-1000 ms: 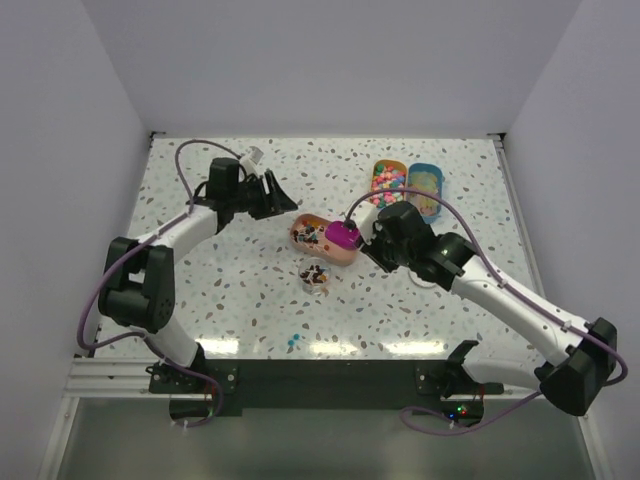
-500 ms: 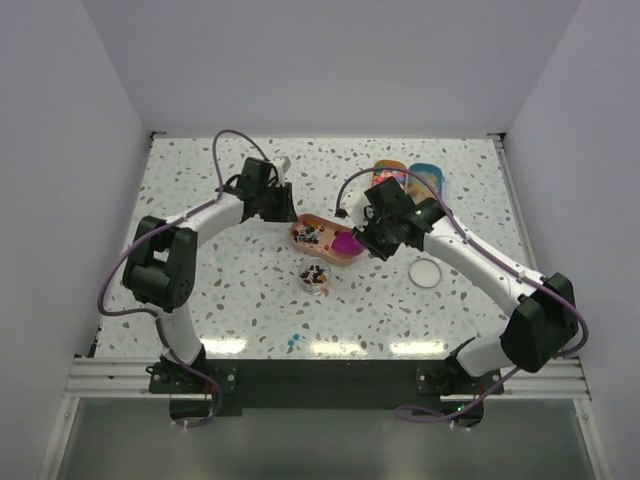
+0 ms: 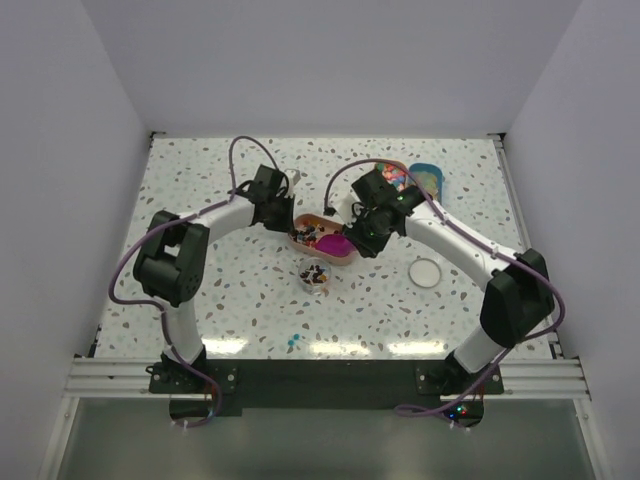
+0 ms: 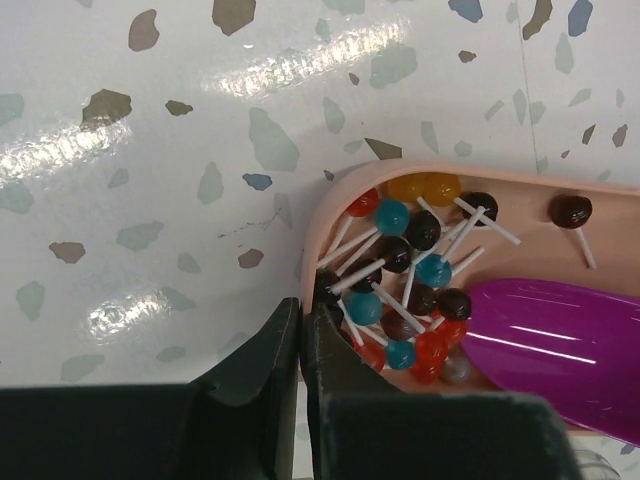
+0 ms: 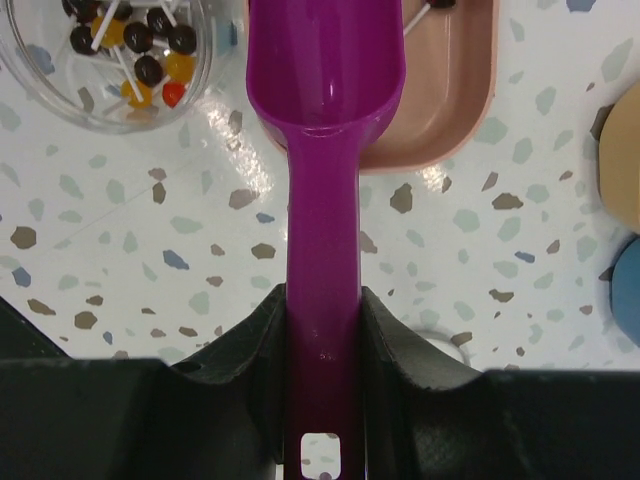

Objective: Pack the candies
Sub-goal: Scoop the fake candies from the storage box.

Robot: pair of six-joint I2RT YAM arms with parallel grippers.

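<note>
While the left gripper (image 4: 303, 320) stood clenched on the thin rim of the peach tray (image 4: 480, 175), its jaws drawn almost together over the wall at the tray's rounded end, the right gripper (image 5: 322, 310) was clamped on the handle of the purple scoop (image 5: 325, 60). The scoop's bowl lay inside the tray. It looked empty in the right wrist view.

The candies (image 4: 400, 290), small dark, red, teal and amber balls on white sticks, were heaped at the end of the tray beside the left jaws. One brown piece lay apart along the far wall. A few more sat in the clear cup (image 5: 100, 125), which stood on the speckled table (image 4: 150, 150) just beside the tray.

The likeliest trouble was the sticks. They lay crossed and tangled, so a push of the scoop into the heap could have dragged the clump along instead of lifting it, or shoved pieces over the low wall next to the left fingers.

The left hold was narrow and sat at one end only. A hard scoop stroke could have pivoted or tipped the tray, or pulled the rim out of the jaws.

The cup was light and close, and its mouth looked barely wider than the scoop. A careless swing could have knocked it over, and a fast pour could have sent candies onto the table.
</note>
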